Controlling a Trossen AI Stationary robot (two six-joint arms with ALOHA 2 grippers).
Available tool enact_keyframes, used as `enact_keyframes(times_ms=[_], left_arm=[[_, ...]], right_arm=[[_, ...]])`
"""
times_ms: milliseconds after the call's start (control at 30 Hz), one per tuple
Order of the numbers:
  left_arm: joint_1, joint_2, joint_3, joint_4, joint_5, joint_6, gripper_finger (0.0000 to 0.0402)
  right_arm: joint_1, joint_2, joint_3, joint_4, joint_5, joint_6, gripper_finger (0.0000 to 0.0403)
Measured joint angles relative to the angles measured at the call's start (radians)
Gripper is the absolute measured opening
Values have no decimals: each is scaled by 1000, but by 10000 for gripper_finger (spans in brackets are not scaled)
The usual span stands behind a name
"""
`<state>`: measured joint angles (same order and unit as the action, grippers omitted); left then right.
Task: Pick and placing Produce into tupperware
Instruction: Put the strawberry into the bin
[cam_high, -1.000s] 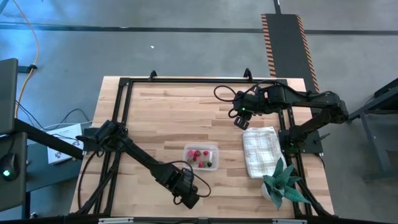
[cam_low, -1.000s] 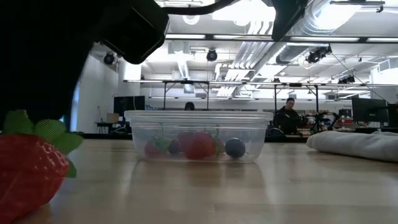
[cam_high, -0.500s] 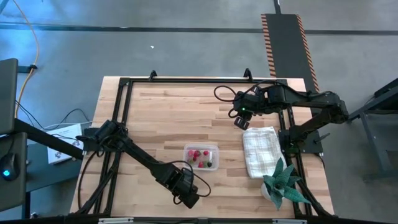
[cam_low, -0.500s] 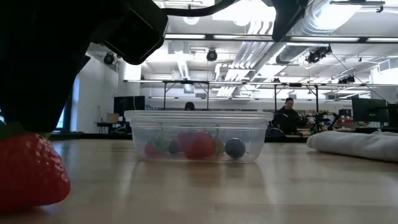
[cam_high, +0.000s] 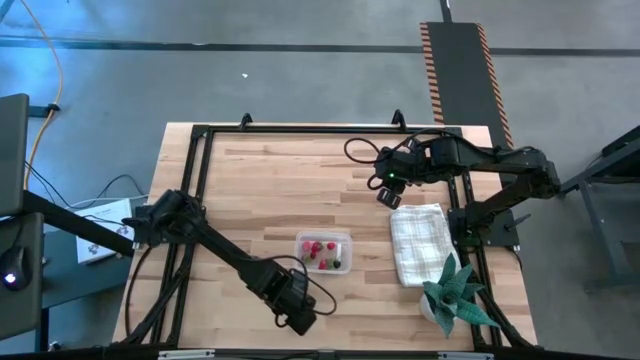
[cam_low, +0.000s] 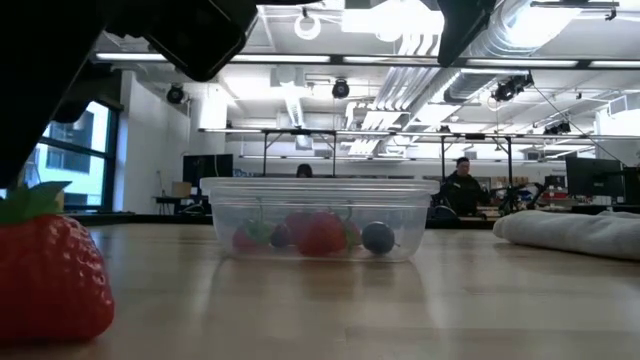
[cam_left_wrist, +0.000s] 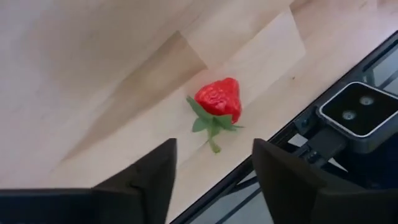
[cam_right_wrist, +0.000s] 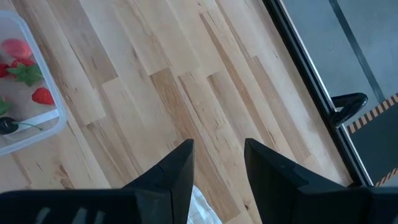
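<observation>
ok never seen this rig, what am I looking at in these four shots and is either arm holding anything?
Two robot arms at a wooden table. One shot looks straight down on it, one looks level across the tabletop, and two come from cameras on the arms' wrists.

The left end effector hangs open over a lone strawberry lying on the wood near the table's front edge, not gripped. The right end effector waits, open and empty, over bare wood at the far side.

In the middle sits a clear tupperware with small fruit pieces inside. To its right lie a folded white cloth and a spiky green plant.
</observation>
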<state>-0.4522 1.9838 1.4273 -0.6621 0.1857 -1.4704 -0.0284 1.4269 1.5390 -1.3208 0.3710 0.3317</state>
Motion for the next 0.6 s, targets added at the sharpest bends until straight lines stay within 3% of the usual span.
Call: enact_keyframes(times_ms=[133, 267, 433, 600], left_arm=[[-1, -2, 0, -4, 13, 19, 237], [-2, -2, 0, 9, 34, 38, 253], [-2, -2, 0, 19, 80, 52, 243], [-2, -2, 0, 17, 44, 65, 220]], right_arm=[[0, 0, 0, 0, 0, 0, 133], [0, 0, 0, 0, 0, 1, 133], [0, 0, 0, 0, 0, 5, 133], [0, 0, 0, 1, 0, 7, 133]])
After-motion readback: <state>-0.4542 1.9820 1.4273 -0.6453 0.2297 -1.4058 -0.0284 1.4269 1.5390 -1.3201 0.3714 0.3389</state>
